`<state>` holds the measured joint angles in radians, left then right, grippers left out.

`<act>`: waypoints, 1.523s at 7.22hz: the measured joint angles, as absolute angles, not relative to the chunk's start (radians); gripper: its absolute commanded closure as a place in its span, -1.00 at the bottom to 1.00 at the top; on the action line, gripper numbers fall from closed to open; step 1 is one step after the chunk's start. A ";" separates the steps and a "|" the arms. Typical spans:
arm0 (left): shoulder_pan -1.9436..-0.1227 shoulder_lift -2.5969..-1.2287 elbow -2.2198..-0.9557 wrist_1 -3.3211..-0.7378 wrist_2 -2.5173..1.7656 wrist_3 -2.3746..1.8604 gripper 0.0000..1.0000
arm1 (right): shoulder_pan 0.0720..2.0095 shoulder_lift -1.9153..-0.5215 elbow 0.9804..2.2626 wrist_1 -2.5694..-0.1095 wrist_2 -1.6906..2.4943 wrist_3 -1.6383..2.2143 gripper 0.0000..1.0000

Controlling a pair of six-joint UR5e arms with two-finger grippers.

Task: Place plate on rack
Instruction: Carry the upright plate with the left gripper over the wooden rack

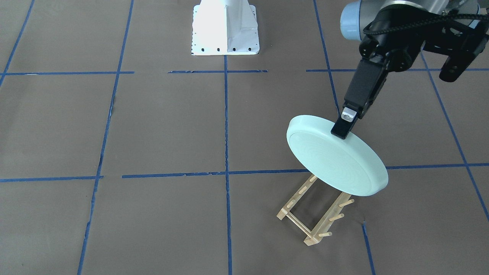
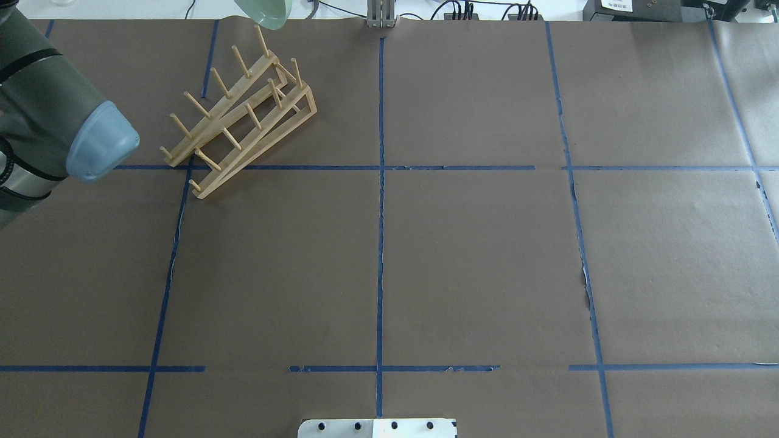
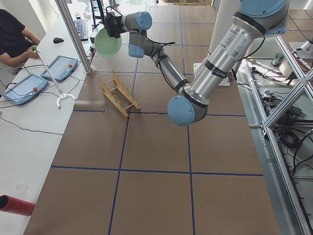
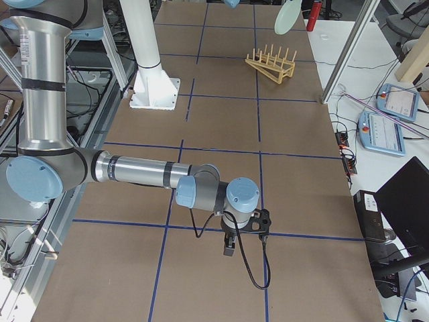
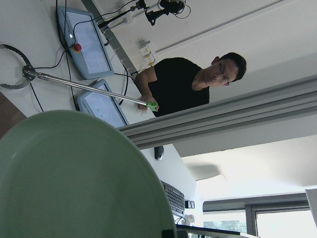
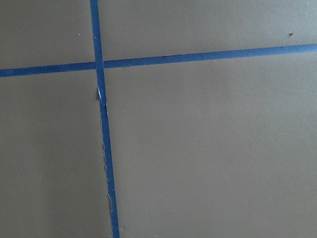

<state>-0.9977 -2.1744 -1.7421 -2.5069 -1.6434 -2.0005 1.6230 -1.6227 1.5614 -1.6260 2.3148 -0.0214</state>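
- The left gripper (image 1: 344,129) is clamped on the rim of the plate (image 1: 336,158). One finger lies across the upper edge and the other is hidden behind it. Gripping by the edge leaves the lower half of the plate free to slide between the pegs (image 1: 336,217).
- The plate hangs in the air above the rack (image 1: 314,209), touching nothing but the gripper. In the front-facing view its lower edge overlaps the rack's far end, but the left-side view shows it well clear above the pegs.
- The plate is tilted, neither flat nor fully upright, and its face with faint rings is turned toward the operators' side. The arm is probably part-way through turning it on edge, since a plate fits a slot only when it stands nearly vertical.
- The rack stands on the table (image 1: 153,126) at an angle to the blue tape lines (image 1: 226,133). The plate will likely have to be turned to sit across the rack before it goes down.
- The right gripper (image 4: 229,247) points down near the table, well apart from the rack, and seems parked out of the way. Only a side view shows it, so it is not possible to tell whether its fingers are apart or together.
- One likely risk is that the light rack shifts or tips if the rim lands on a peg instead of in a gap.
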 measured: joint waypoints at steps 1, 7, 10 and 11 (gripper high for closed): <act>-0.984 -2.152 -1.701 -2.597 -1.574 -2.029 1.00 | 1.623 -1.622 1.561 -1.626 2.315 -0.021 -1.00; -0.875 -2.106 -1.509 -2.861 -1.376 -1.954 1.00 | 1.623 -1.623 1.562 -1.626 2.315 -0.022 -1.00; -0.873 -2.107 -1.494 -2.864 -1.421 -1.861 1.00 | 1.623 -1.623 1.562 -1.626 2.315 -0.022 -1.00; -0.872 -2.110 -1.482 -2.864 -1.423 -1.856 1.00 | 1.623 -1.623 1.562 -1.626 2.315 -0.021 -1.00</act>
